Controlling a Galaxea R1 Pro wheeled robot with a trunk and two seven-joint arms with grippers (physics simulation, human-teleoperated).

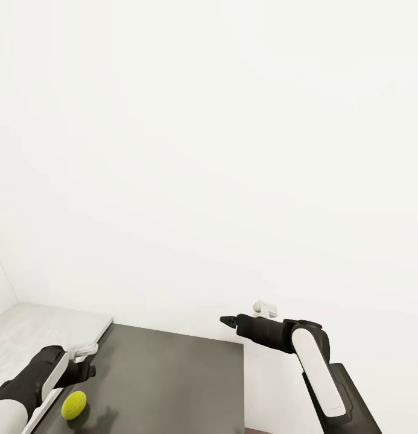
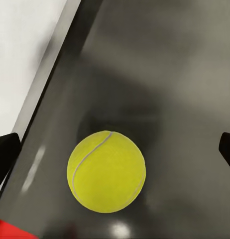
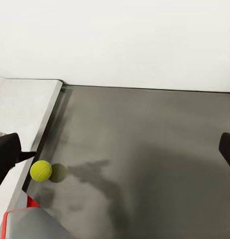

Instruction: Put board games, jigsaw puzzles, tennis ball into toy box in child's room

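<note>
Blank white wall above a glossy dark grey unit top [image 1: 172, 374], where a fuzzy yellow-green tennis ball [image 1: 74, 404] rests.

The ball sits on the dark top, close to its edge beside the pale speckled tabletop [image 1: 34, 331], likely rolled off target. The left gripper [image 2: 115, 144] hangs over the ball, jaws wide apart, empty, framing it for a grasp. The right gripper [image 3: 115, 149], jaws also spread and empty, waits well apart from the ball.

Yellow-green tennis ball [image 2: 106, 172]; dark grey side unit top [image 1: 172, 380]; white wall [image 1: 209, 150].
</note>
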